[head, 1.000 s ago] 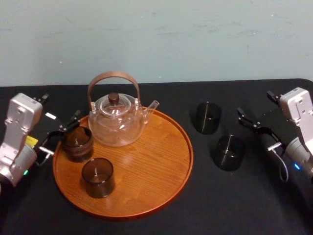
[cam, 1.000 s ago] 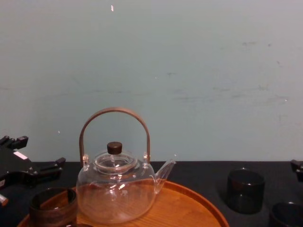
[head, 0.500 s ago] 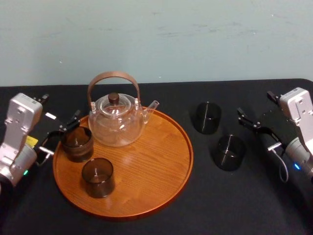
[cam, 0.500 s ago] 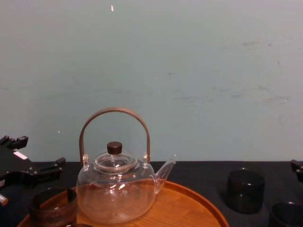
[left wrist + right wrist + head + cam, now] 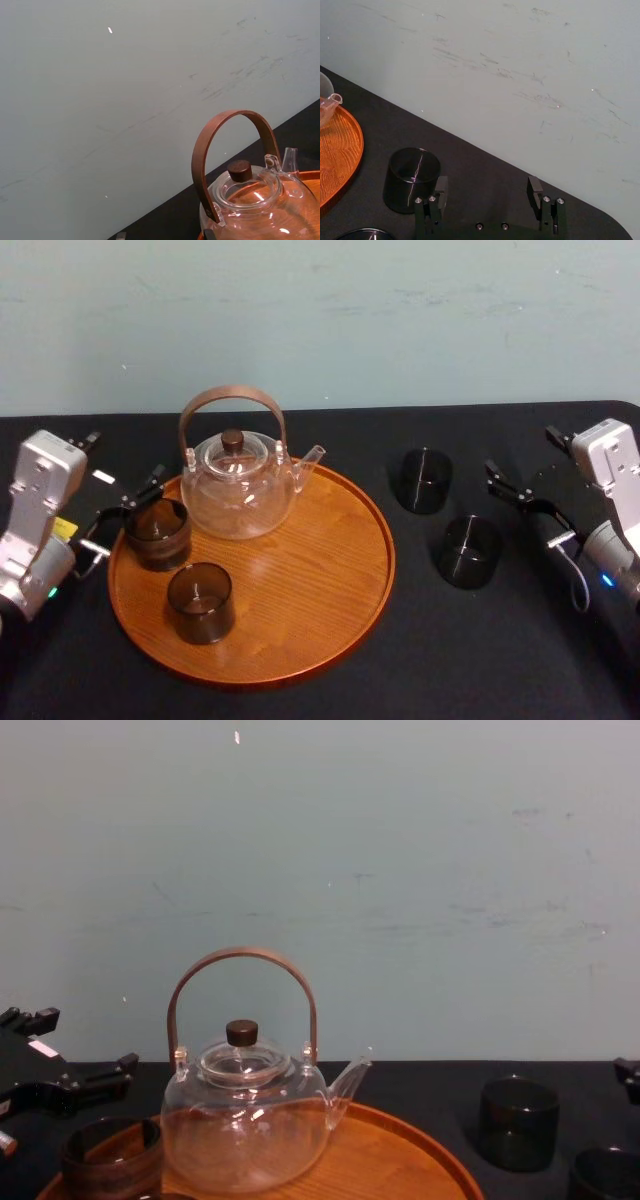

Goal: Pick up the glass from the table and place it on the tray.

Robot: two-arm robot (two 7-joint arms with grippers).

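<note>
At the tray's 9 o'clock rim, your left gripper holds its fingers spread just beside a dark glass standing on the tray; you cannot tell whether either finger touches it. A second glass stands at 7 o'clock and the teapot at 12. Off the tray's 3 o'clock, on the table, a far glass and a near glass stand near your right gripper, its fingers wide apart. The chest view's lower edge cuts off the tray.

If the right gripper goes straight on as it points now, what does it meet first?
Likely nothing: the right gripper faces bare table, then the wall; the far glass sits just aside.
</note>
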